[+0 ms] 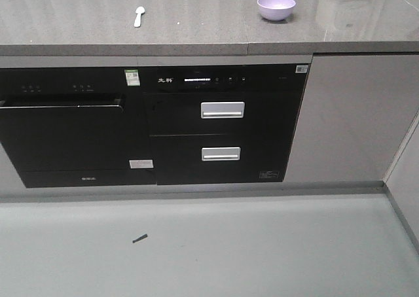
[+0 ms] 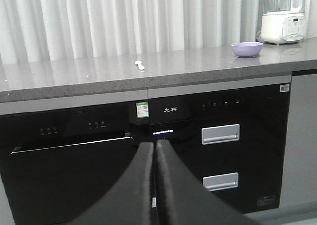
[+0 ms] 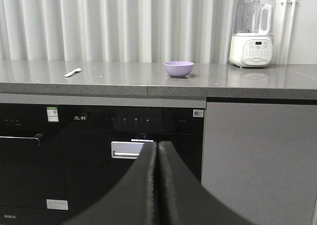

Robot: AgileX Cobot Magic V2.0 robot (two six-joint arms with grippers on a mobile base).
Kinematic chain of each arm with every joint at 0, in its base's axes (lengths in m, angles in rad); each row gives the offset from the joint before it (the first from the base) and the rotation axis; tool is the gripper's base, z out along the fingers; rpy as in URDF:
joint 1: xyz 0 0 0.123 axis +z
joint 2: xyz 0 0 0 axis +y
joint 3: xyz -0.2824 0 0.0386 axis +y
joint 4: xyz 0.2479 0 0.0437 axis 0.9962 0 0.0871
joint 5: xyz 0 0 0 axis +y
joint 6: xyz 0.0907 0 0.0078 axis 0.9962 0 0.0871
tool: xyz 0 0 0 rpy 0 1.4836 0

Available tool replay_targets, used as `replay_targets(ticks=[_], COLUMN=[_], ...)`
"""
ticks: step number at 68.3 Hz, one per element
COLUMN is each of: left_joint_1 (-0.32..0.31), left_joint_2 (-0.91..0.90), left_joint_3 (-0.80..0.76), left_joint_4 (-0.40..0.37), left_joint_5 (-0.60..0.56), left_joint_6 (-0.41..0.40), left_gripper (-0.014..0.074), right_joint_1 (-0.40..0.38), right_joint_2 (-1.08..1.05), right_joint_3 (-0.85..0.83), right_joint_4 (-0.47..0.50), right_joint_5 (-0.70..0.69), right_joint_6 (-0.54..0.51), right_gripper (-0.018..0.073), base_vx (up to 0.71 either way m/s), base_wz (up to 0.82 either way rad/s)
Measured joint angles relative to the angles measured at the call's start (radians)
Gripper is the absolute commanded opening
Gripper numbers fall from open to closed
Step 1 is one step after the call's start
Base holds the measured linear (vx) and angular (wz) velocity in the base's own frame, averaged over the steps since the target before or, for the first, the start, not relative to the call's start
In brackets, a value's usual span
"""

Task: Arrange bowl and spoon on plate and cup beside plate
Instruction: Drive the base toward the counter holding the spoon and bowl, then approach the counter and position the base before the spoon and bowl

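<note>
You're looking at a lavender bowl (image 3: 179, 68) and a whitish spoon (image 3: 72, 72) on the speckled grey bench (image 3: 124, 79), beyond the black right pincer (image 3: 157, 144); appliance fronts (image 3: 29, 160) glossy black.

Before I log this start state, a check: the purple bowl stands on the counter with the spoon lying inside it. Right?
No. The spoon lies on the counter, well apart from the bowl, as the exterior front-facing view shows. The rest holds.
</note>
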State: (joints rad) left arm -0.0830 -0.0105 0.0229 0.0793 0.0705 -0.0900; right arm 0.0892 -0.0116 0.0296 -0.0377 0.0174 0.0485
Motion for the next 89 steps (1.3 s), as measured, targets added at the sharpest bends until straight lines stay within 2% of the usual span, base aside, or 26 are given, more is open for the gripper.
replay_targets(ticks=[89], left_joint_1=[0.0], left_joint_2=[0.0], left_joint_3=[0.0], left_joint_4=[0.0], left_joint_5=[0.0], left_joint_6=[0.0], left_gripper=[-0.0006], right_joint_1=[0.0], right_joint_2=[0.0], right_joint_3=[0.0], right_joint_4=[0.0], right_joint_5=[0.0], right_joint_6=[0.0], right_gripper=[-0.0011], base_vx=[0.22], base_wz=[-0.02])
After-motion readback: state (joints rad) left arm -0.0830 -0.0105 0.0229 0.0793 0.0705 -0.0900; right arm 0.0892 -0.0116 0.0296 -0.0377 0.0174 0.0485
